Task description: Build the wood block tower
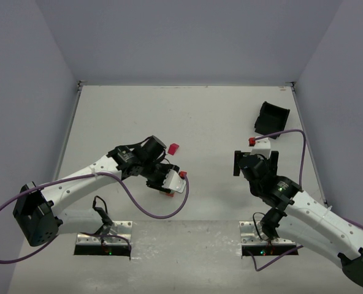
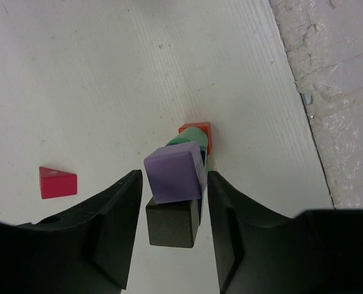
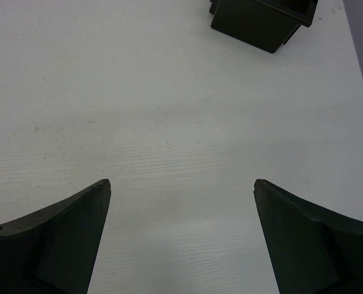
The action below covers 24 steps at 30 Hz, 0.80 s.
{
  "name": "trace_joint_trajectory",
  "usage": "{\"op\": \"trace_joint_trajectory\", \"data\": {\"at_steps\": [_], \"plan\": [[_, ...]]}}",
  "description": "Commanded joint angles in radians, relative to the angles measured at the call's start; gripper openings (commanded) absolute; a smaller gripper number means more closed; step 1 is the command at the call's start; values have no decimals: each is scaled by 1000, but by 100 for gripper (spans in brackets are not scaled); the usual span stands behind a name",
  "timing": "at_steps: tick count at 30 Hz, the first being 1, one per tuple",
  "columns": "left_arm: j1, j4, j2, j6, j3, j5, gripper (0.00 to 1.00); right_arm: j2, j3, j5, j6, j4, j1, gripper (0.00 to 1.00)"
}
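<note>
Left claw (image 2: 174,184) parted astride the tower (image 2: 191,142) toward the desk's (image 2: 77,73) near edge, purple block (image 2: 172,168) between its fingers (image 2: 117,233). Right claw (image 3: 181,190) wide open, near the black bin (image 3: 261,21) by the far right corner.

On the bench (image 1: 200,110), the tower (image 2: 175,190) stands on the left half between the fingers (image 2: 108,233) of the left tool (image 2: 174,177), a lone wedge block (image 1: 173,147) lies near it on its far side, and the bin (image 1: 272,117) sits near the far right edge, beyond the right tool (image 3: 181,184).
</note>
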<state>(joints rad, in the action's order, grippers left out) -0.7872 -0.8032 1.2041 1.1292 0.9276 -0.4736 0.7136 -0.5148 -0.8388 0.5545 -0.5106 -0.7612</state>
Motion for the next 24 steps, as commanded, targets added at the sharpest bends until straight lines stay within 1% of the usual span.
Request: {"op": "trace_joint_trajectory", "data": {"at_steps": [1, 3, 14, 15, 16, 18, 20, 24], "plan": [[-14, 26, -15, 23, 3, -17, 46, -9, -44, -48, 25, 10, 2, 99], [-14, 25, -15, 23, 5, -18, 50, -9, -44, -48, 27, 10, 2, 99], [-14, 30, -15, 17, 27, -23, 57, -3, -51, -39, 21, 9, 3, 99], [-14, 29, -17, 13, 35, -23, 64, -3, -52, -37, 20, 9, 3, 99], [-14, 26, -17, 13, 42, -26, 68, -3, -54, -36, 18, 9, 2, 99], [-14, 4, -19, 20, 61, -37, 80, -3, -59, -34, 11, 9, 2, 99], [-14, -10, -23, 24, 74, -46, 89, -4, -60, -37, 9, 9, 2, 99], [-15, -56, -28, 33, 111, -63, 99, -8, -61, -36, 6, 9, 2, 99]]}}
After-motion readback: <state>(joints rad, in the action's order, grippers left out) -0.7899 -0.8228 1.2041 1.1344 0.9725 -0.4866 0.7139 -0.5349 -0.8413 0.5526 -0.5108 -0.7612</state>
